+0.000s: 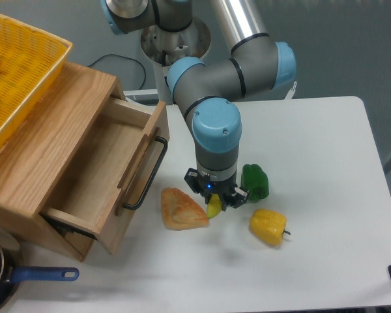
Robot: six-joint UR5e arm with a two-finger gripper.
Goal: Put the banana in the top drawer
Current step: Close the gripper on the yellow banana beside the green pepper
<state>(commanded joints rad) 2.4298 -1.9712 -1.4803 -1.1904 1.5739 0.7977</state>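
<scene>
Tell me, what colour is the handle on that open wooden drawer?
Black: the drawer's bar handle, clearest in the fixed camera view.

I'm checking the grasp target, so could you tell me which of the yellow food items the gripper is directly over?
The banana, of which only a yellow end shows under the gripper; the yellow bell pepper lies apart to its right.

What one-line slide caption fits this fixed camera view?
Gripper holding slim yellow banana beside tan bread piece; oak top drawer open.

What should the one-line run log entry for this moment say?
gripper: holding banana | top drawer: open, empty | banana: above table
</scene>
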